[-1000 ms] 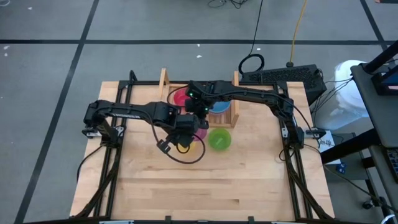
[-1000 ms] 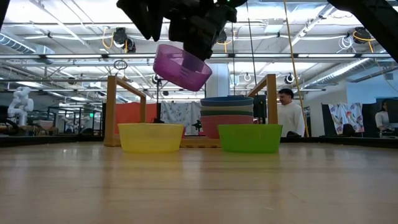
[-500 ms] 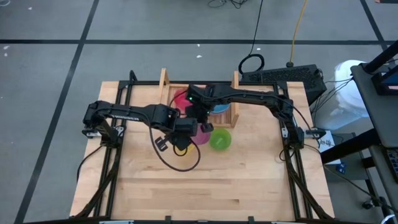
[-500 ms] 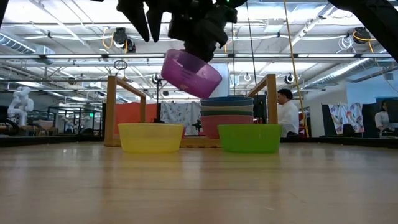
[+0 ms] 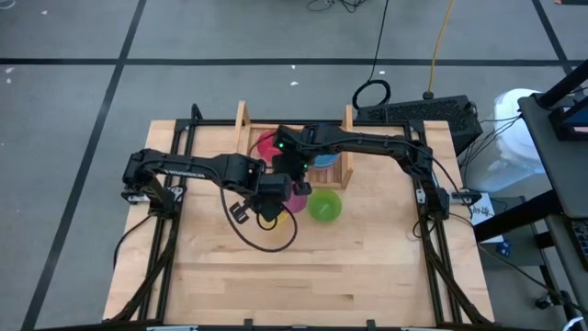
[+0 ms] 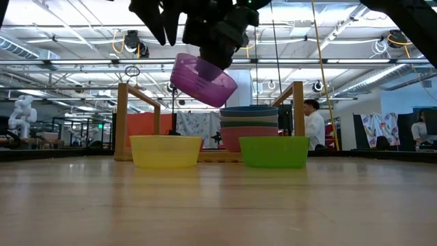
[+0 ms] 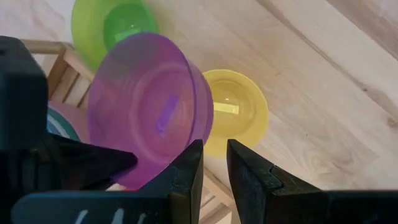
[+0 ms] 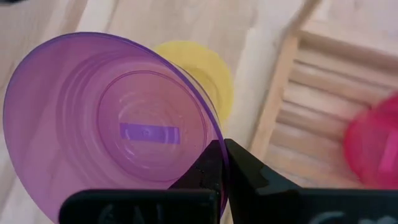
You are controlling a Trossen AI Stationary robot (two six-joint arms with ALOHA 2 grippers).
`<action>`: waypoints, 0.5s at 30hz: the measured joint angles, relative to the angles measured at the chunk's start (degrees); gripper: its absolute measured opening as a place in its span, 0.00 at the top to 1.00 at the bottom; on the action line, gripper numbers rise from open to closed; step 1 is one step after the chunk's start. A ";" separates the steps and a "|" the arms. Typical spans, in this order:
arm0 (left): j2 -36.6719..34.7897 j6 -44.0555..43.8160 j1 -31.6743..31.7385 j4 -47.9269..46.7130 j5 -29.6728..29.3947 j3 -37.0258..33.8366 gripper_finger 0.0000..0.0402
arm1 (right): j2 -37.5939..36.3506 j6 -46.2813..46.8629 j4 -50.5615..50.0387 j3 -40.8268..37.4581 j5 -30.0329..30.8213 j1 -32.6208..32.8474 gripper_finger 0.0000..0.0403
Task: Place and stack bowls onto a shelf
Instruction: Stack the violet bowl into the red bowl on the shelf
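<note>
Purple bowl (image 6: 203, 80): one, translucent smooth plastic, round, tilted, in the air, its rim pinched by the right tool (image 8: 222, 163), fingers closed on it.
Left tool (image 7: 214, 163): just beside the purple bowl, fingers slightly apart, gripping nothing.
Below the tools: one yellow bowl (image 6: 166, 150), one light green bowl (image 6: 274, 151), on the worktop (image 6: 218, 205).
Shelf (image 6: 140, 116): light wood, slatted, behind; a stack of bowls (image 6: 248, 124) and one pink bowl (image 8: 372, 140).

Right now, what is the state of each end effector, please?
Left end effector: open, holding nothing.
Right end effector: closed on the rim of the purple bowl.
</note>
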 joint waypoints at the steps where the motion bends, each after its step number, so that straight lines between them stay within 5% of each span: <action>1: 0.02 -0.49 -0.02 -0.15 0.20 0.00 0.80 | 0.00 1.70 0.04 0.00 0.00 -0.41 1.00; 15: 0.05 -6.00 -1.21 1.33 -6.05 0.00 0.80 | -0.02 23.42 4.03 -6.50 0.13 -4.83 1.00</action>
